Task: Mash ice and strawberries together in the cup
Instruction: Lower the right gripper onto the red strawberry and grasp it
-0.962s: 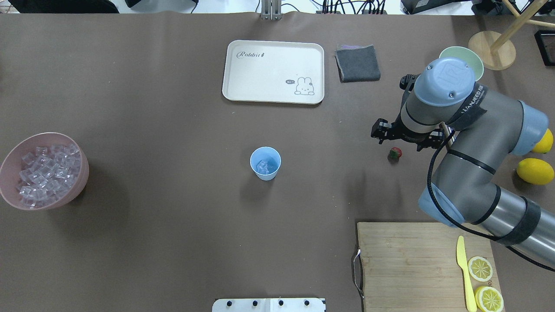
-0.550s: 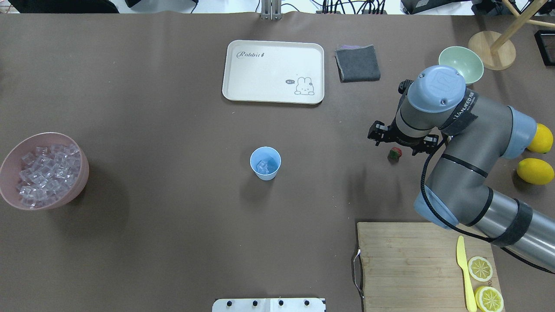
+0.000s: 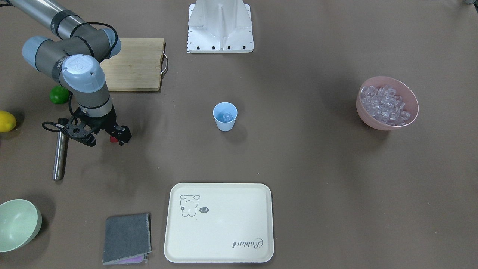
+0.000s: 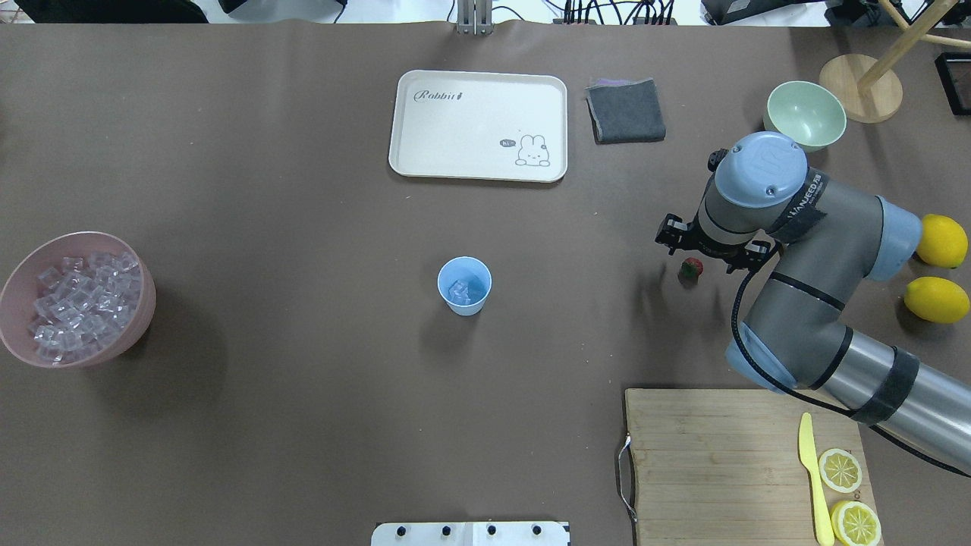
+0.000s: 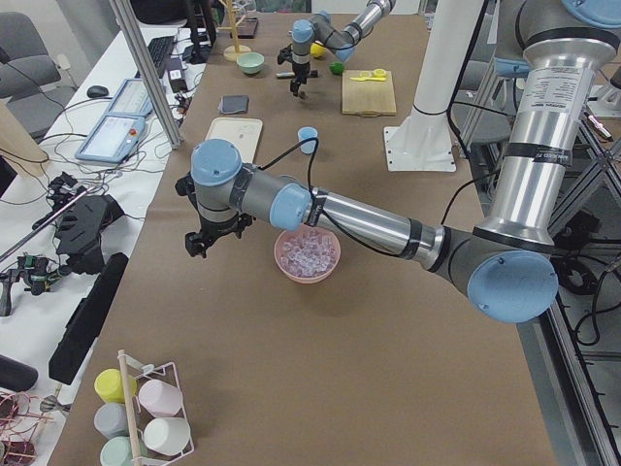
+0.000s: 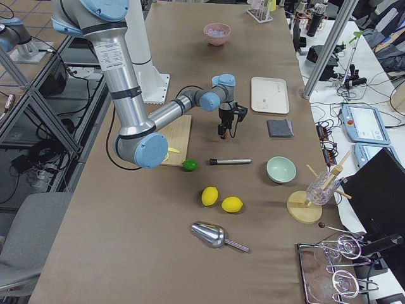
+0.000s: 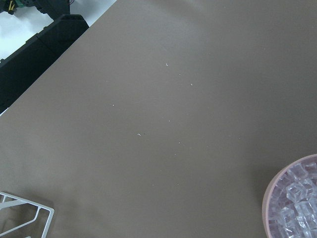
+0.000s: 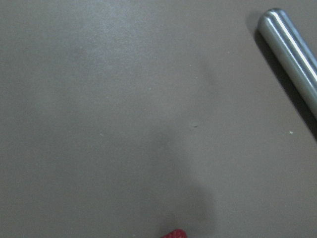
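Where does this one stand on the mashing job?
Done: ice sits in the cup. In hand: the open right pincer is over the strawberry, which lies on the table, ungripped. Left: strawberry into the cup, then mashing.

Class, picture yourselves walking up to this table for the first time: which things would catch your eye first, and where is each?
The grey and blue right arm dominates the robot's right side, its end effector open over a small red strawberry. At the opposite end stands a pink bowl heaped with ice. Mid-table, a light-blue cup holds a few cubes.
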Controlling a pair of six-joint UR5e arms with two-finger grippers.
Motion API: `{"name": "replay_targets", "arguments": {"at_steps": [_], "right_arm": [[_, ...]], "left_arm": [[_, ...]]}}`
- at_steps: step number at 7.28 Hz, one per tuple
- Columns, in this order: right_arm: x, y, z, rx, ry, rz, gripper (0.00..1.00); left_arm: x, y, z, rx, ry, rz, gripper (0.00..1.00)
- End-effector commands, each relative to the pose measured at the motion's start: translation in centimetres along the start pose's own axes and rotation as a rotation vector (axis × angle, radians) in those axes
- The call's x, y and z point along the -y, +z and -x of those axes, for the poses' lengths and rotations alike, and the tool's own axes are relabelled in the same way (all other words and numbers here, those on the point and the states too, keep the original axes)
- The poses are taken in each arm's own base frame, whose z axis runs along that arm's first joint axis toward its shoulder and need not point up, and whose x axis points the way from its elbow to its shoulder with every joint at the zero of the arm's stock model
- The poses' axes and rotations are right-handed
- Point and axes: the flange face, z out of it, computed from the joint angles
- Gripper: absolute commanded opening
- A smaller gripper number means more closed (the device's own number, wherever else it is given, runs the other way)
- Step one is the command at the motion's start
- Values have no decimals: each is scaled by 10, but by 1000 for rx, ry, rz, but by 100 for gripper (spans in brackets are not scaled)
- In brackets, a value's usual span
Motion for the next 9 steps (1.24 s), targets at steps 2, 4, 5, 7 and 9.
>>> {"name": "replay_targets", "arguments": {"at_steps": [2, 4, 5, 7, 9], "right_arm": [[-14, 8, 4, -6, 75, 9, 82], [-18, 10, 4, -9, 71, 12, 82], [-18, 9, 5, -7, 74, 12, 66], [-18, 10, 4, -9, 75, 12, 8], [-4, -5, 5, 16, 84, -2, 0]], "left_arm": [[10, -10, -9, 13, 27, -17, 97], [10, -9, -8, 11, 26, -15, 97], [10, -8, -9, 10, 27, -14, 97], [5, -6, -8, 7, 21, -10, 97], [4, -6, -8, 8, 20, -10, 97]]}}
